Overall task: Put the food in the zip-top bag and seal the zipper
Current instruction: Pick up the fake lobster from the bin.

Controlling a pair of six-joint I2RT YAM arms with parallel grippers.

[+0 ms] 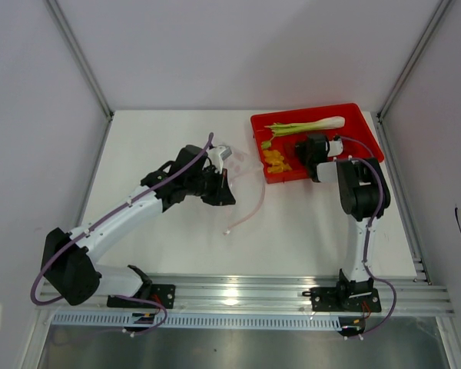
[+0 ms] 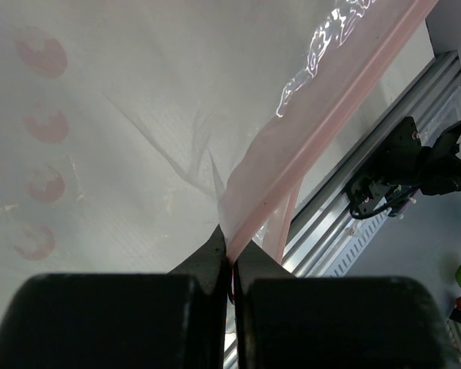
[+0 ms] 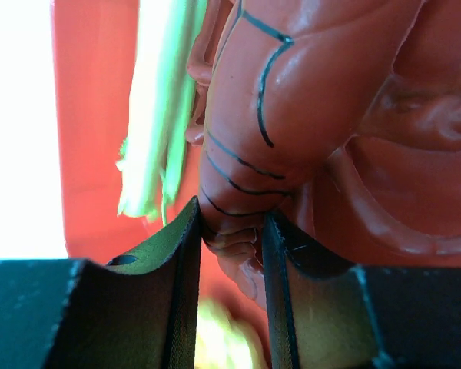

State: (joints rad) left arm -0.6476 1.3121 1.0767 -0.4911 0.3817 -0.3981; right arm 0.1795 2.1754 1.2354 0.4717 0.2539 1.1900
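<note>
The food [image 1: 277,159] lay wholly in the red tray [image 1: 369,134] on the worktop [image 1: 177,131], none bagged, zipper [image 2: 338,115] unsealed: left tool [image 2: 229,250] pinched shut on the zip-top bag [image 2: 138,115], right tool [image 3: 230,231] clamped on the red segmented piece [image 3: 307,115].

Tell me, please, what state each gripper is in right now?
Left gripper: closed on the zipper of the zip-top bag.
Right gripper: closed on the red food piece.
</note>
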